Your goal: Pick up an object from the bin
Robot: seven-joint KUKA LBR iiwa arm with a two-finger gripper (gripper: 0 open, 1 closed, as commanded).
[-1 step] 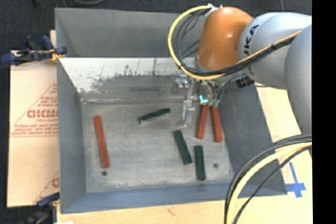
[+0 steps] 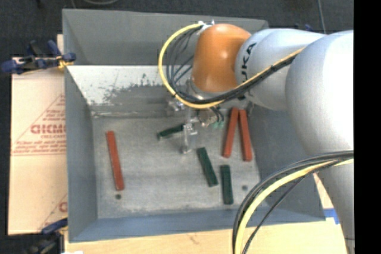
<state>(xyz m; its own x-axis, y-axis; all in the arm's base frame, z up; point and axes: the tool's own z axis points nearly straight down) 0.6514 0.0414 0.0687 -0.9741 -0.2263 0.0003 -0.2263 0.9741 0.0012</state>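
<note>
**Hovering over a green stick near the middle of the bin**

Starting at the left, a lone red stick (image 2: 115, 159) is lying on the floor of the bin (image 2: 156, 184), well apart from everything else. Next, a slanted green stick (image 2: 170, 132) is lying near the middle, its right end reaching up to the claw (image 2: 189, 138). The claw is hanging right at that end, but I cannot tell how far it is open or whether it is gripping anything. Just below and to the right, a pair of green sticks (image 2: 207, 166) is lying close together. Beyond them, a pair of red sticks (image 2: 230, 132) is lying side by side by the right wall, partly under the arm. That is making three green and three red, six in all.

The slanted green stick is looking light, stiff and smooth. It is probably wanting a grip across its narrow width near the middle, since a hold at the end is risking a swivel or a slip.
</note>
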